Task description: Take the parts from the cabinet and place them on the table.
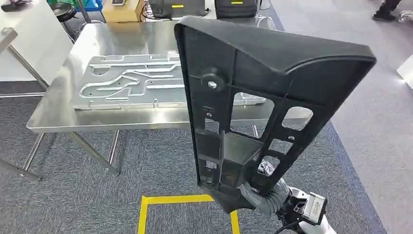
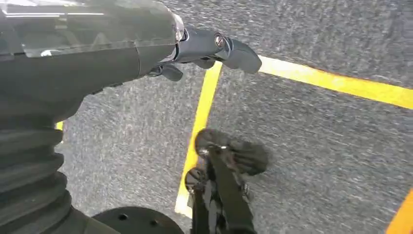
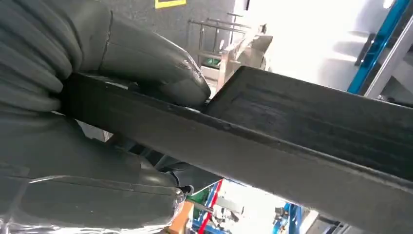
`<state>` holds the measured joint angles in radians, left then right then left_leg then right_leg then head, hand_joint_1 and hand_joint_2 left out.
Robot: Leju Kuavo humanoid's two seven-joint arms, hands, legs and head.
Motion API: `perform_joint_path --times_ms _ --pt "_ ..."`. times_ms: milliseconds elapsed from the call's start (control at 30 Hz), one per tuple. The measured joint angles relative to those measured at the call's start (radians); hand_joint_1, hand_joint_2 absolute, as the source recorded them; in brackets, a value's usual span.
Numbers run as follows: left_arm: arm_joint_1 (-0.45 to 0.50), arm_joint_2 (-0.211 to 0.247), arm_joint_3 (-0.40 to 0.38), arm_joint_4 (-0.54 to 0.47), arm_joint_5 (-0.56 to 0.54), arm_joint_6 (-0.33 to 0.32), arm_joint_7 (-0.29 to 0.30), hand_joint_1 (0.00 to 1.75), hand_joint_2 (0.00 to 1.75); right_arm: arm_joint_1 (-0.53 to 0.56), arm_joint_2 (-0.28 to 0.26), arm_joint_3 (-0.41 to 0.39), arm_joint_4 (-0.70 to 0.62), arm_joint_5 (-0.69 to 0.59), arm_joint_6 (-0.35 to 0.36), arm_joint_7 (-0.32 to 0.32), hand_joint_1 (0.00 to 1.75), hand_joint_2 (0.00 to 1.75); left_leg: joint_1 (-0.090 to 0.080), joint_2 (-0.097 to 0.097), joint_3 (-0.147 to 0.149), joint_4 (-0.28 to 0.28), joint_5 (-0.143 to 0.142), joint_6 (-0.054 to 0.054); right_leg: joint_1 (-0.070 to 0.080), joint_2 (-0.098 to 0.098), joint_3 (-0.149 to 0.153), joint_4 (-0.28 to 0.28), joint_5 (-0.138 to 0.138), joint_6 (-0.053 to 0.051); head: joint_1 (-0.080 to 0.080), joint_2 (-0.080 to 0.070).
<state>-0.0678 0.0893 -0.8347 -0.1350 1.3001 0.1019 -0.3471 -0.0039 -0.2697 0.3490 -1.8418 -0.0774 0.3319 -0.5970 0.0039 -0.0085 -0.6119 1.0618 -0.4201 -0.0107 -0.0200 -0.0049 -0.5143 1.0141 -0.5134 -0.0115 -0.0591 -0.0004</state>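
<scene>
Right robot hand [image 3: 97,122] gripped black part [image 1: 253,107], mostly hidden behind it; part blocked steel table [image 1: 53,117]. Left robot hand [image 2: 204,48] empty, fingers apart, above grey carpet [image 2: 316,156].

You see the right hand [image 3: 97,117] gripping a long black plastic part [image 3: 292,141], with the thick grey thumb [image 3: 160,68] pressed on its upper edge and the palm under it. The part runs slantwise away from the hand. Behind it stand a blue frame [image 3: 384,39] and bright, washed-out surroundings (too blurred to name).
</scene>
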Motion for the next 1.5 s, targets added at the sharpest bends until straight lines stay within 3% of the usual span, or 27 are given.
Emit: perform_joint_path --times_ms 33,167,233,333,367,400,433,500,533,567,600,667,733,833,867,900,933,967,1033,1067,1167,1233,1267,1367,1400,1433,1500 --pt "0.0 0.003 -0.001 0.001 0.0 0.0 0.0 0.0 1.75 0.0 0.0 0.0 -0.003 0.0 0.0 0.0 1.73 1.75 -0.007 0.001 0.014 -0.024 -0.019 0.007 0.003 -0.001 0.005 -0.001 -0.006 0.006 0.0 0.0" --pt "-0.003 0.004 -0.01 0.001 0.0 -0.001 0.0 0.0 1.75 0.004 0.0 -0.001 -0.012 -0.002 0.0 0.0 1.73 1.75 -0.008 0.0 0.024 -0.05 -0.026 0.034 0.005 0.002 0.013 0.004 0.004 0.032 0.0 0.0" --pt "-0.003 0.004 -0.014 0.001 0.0 -0.001 0.0 0.0 1.75 0.003 0.0 -0.003 -0.015 -0.003 0.001 0.0 1.73 1.75 -0.002 -0.003 0.052 -0.062 -0.028 0.045 0.001 0.003 -0.001 0.047 -0.024 0.034 0.0 0.0" --pt "-0.004 0.004 -0.016 0.001 0.0 -0.001 0.0 0.0 1.75 0.007 0.005 -0.007 -0.018 -0.006 0.001 0.0 1.73 1.75 -0.005 -0.004 0.064 -0.062 -0.041 0.053 0.0 0.004 -0.137 0.262 -0.112 0.039 0.0 0.0" --pt "-0.004 0.004 -0.016 0.001 0.0 -0.001 0.0 0.0 1.75 0.009 0.005 -0.008 -0.017 -0.007 0.001 0.0 1.73 1.75 -0.006 -0.006 0.07 -0.061 -0.047 0.053 0.0 0.004 -0.174 0.305 -0.117 0.039 0.0 0.0" --pt "-0.003 0.004 -0.016 0.001 0.0 -0.001 0.0 0.0 1.75 0.011 0.005 -0.009 -0.017 -0.007 0.001 0.0 1.73 1.75 -0.006 -0.008 0.079 -0.061 -0.054 0.052 0.0 0.003 -0.189 0.298 -0.09 0.039 0.0 0.0" --pt "-0.003 0.004 -0.017 0.002 0.0 -0.001 0.0 0.0 1.75 0.01 0.005 -0.009 -0.016 -0.009 0.002 0.0 1.73 1.75 -0.007 -0.009 0.09 -0.061 -0.061 0.05 0.0 0.003 -0.18 0.25 -0.044 0.04 0.0 0.0" --pt "-0.003 0.004 -0.017 0.002 0.0 0.0 0.0 0.0 1.75 0.01 0.005 -0.01 -0.017 -0.011 0.003 -0.001 1.73 1.75 -0.009 -0.011 0.12 -0.061 -0.081 0.045 0.003 0.003 -0.118 0.07 0.08 0.03 0.0 0.0" --pt "-0.002 0.003 -0.018 0.002 0.001 0.0 -0.002 0.0 1.75 0.009 0.005 -0.011 -0.016 -0.011 0.005 -0.002 1.73 1.75 -0.007 -0.011 0.12 -0.063 -0.09 0.043 0.009 0.003 -0.102 0.028 0.1 0.021 0.0 0.0" --pt "-0.005 0.002 -0.018 0.002 0.003 0.0 -0.003 0.0 1.75 0.008 0.006 -0.012 -0.014 -0.012 0.006 -0.003 1.73 1.75 -0.01 -0.013 0.125 -0.06 -0.093 0.036 0.015 0.0 -0.111 0.017 0.057 0.019 0.0 0.0" --pt "-0.008 0.003 -0.019 0.002 0.004 0.0 -0.003 0.0 1.75 0.009 0.007 -0.013 -0.016 -0.013 0.007 -0.003 1.73 1.75 -0.009 -0.014 0.121 -0.063 -0.099 0.028 0.017 0.003 -0.107 0.014 0.073 0.015 0.001 0.0" --pt "-0.005 0.002 -0.023 0.002 0.008 0.0 -0.004 0.0 1.75 0.009 0.007 -0.014 -0.017 -0.013 0.007 -0.004 1.73 1.75 -0.011 -0.011 0.135 -0.052 -0.093 0.014 0.014 0.006 -0.095 0.005 0.071 0.002 0.001 0.0" --pt "-0.009 0.003 -0.024 0.002 0.01 0.0 -0.005 0.0 1.75 0.009 0.005 -0.014 -0.019 -0.013 0.007 -0.005 1.73 1.75 -0.008 -0.007 0.118 0.0 -0.106 0.009 0.007 0.003 -0.067 -0.006 0.066 -0.009 0.001 0.0" --pt "-0.012 0.005 -0.024 0.002 0.01 0.001 -0.006 0.0 1.75 0.008 0.004 -0.014 -0.019 -0.013 0.007 -0.005 1.73 1.75 -0.001 -0.004 -0.014 0.213 -0.196 -0.008 0.007 0.0 -0.044 -0.006 0.043 -0.013 0.0 0.0" --pt "-0.008 0.005 -0.024 0.002 0.01 0.001 -0.006 0.0 1.75 0.009 0.004 -0.014 -0.019 -0.013 0.008 -0.005 1.73 1.75 0.001 -0.003 -0.05 0.253 -0.212 -0.012 0.007 0.001 -0.036 -0.006 0.036 -0.013 0.0 0.0" --pt "-0.005 0.005 -0.024 0.002 0.01 0.001 -0.006 0.0 1.75 0.01 0.004 -0.014 -0.019 -0.012 0.008 -0.005 1.73 1.75 0.003 -0.002 -0.068 0.254 -0.204 -0.013 0.006 0.002 -0.026 -0.006 0.028 -0.011 0.0 0.0" --pt "-0.004 0.005 -0.025 0.002 0.01 0.001 -0.006 0.0 1.75 0.01 0.004 -0.014 -0.019 -0.012 0.008 -0.006 1.73 1.75 0.006 0.0 -0.066 0.212 -0.171 -0.017 0.005 0.004 -0.013 -0.006 0.018 -0.009 0.0 0.0" --pt "-0.004 0.006 -0.026 0.002 0.01 0.001 -0.006 0.0 1.75 0.01 0.004 -0.014 -0.019 -0.012 0.008 -0.005 1.73 1.75 0.007 0.001 -0.048 0.141 -0.12 -0.019 0.004 0.003 0.003 -0.006 0.008 -0.006 0.0 0.0" --pt "-0.002 0.008 -0.03 0.002 0.011 0.001 -0.006 0.0 1.75 0.01 0.004 -0.014 -0.019 -0.012 0.008 -0.006 1.73 1.75 0.009 0.004 -0.006 -0.03 0.019 -0.014 0.003 0.001 0.027 -0.008 -0.015 0.003 0.0 0.0" --pt "-0.003 0.008 -0.034 0.004 0.011 0.002 -0.006 0.0 1.75 0.01 0.004 -0.013 -0.018 -0.011 0.008 -0.006 1.73 1.75 0.0 0.006 -0.01 -0.031 -0.023 -0.006 0.004 0.003 0.036 -0.005 -0.021 0.01 0.0 0.0" --pt "-0.002 0.008 -0.037 0.005 0.014 0.002 -0.006 0.0 1.75 0.011 0.004 -0.013 -0.019 -0.011 0.008 -0.006 1.73 1.75 0.0 0.005 -0.001 -0.032 -0.013 0.02 0.007 0.004 0.046 -0.003 -0.023 0.031 0.0 0.0" --pt "-0.004 0.008 -0.039 0.005 0.014 0.002 -0.006 0.0 1.75 0.008 0.005 -0.014 -0.02 -0.011 0.008 -0.006 1.73 1.75 0.004 0.002 0.024 -0.045 -0.011 0.031 0.003 0.004 0.039 0.029 -0.031 0.036 0.001 0.0" --pt "-0.007 0.008 -0.039 0.005 0.014 0.002 -0.006 0.0 1.75 0.006 0.007 -0.014 -0.02 -0.011 0.008 -0.007 1.73 1.75 0.004 0.001 0.028 -0.048 -0.013 0.037 0.002 0.004 0.008 0.082 -0.047 0.038 0.001 0.0" --pt "-0.007 0.008 -0.041 0.005 0.017 0.006 -0.014 0.0 1.75 0.004 0.007 -0.015 -0.019 -0.011 0.008 -0.007 1.73 1.75 0.0 0.0 0.038 -0.048 -0.028 0.046 0.003 0.004 -0.131 0.288 -0.142 0.043 0.001 0.0" --pt "-0.006 0.008 -0.041 0.005 0.018 0.006 -0.02 0.0 1.75 0.004 0.007 -0.015 -0.019 -0.011 0.008 -0.007 1.73 1.75 -0.002 -0.001 0.044 -0.048 -0.033 0.046 0.003 0.004 -0.155 0.304 -0.137 0.041 0.001 0.0" --pt "-0.006 0.008 -0.041 0.005 0.018 0.006 -0.021 0.0 1.75 0.003 0.007 -0.015 -0.019 -0.011 0.008 -0.007 1.73 1.75 -0.004 -0.003 0.052 -0.048 -0.039 0.046 0.004 0.004 -0.157 0.278 -0.104 0.04 0.001 0.0" --pt "-0.006 0.008 -0.041 0.005 0.019 0.009 -0.021 0.0 1.75 -0.002 0.007 -0.016 -0.019 -0.011 0.008 -0.007 1.73 1.75 -0.007 -0.005 0.075 -0.049 -0.053 0.044 0.007 0.004 -0.11 0.122 0.021 0.03 0.001 0.0"
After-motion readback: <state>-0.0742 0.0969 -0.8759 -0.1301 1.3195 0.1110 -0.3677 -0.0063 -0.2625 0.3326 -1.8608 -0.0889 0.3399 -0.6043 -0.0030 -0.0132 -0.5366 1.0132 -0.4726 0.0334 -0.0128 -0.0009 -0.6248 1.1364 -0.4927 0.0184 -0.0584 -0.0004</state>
